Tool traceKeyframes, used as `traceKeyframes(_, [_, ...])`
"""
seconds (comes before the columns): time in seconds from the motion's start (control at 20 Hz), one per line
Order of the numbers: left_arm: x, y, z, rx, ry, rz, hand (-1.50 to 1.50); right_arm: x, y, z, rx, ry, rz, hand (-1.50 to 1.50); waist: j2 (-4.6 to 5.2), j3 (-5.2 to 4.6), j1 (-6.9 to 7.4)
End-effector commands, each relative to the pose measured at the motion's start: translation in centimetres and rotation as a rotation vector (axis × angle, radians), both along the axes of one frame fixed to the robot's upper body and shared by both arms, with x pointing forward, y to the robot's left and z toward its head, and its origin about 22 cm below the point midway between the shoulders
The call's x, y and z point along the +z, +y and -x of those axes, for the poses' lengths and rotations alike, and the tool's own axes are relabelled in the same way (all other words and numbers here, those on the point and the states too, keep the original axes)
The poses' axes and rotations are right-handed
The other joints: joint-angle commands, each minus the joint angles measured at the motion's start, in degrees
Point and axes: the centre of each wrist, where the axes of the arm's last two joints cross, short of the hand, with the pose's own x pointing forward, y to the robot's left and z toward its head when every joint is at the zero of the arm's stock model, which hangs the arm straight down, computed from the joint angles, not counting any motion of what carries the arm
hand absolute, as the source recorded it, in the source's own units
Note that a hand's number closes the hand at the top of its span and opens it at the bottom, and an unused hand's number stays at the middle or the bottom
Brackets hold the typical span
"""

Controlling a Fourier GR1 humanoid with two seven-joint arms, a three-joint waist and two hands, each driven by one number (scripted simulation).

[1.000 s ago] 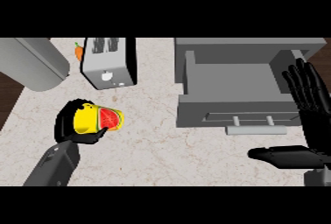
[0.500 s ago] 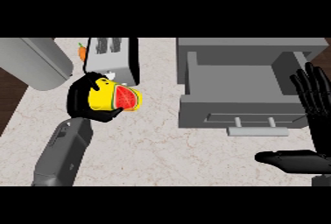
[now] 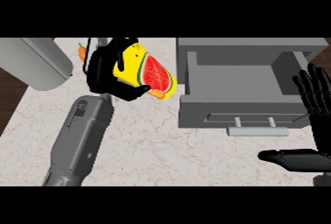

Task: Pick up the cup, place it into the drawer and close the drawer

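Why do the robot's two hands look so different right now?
The left hand is curled round the yellow cup; the right hand holds nothing. The left hand is lifted beside the open drawer; the right hand rests at the picture's right edge, fingers straight and pointing up. Both hands are black.

My table is pale marble with faint veins. Left of it I see dark wooden floor; a rounded grey appliance overhangs its left corner.
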Motion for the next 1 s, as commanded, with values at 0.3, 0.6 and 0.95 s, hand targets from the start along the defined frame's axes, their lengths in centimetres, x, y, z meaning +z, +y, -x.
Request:
traceKeyframes(0.3, [9.2, -8.0, -1.6, -0.018, 0.004, -0.116, 1.50, -0.2, -1.8, -0.4, 0.011, -0.014, 0.001, -1.50, 0.39, -0.02, -1.10])
traceKeyframes(0.6, [11.6, -10.4, -3.2, -0.007, 0.101, -0.132, 1.50, 0.7, -1.2, 0.7, 0.009, -0.005, 0.014, -1.50, 0.50, -0.04, -1.65])
traceKeyframes(0.95, [8.8, -12.9, -3.3, 0.027, 0.183, -0.161, 1.50, 0.9, -0.8, -0.6, 0.035, -0.017, 0.018, -1.50, 0.63, -0.03, -2.34])
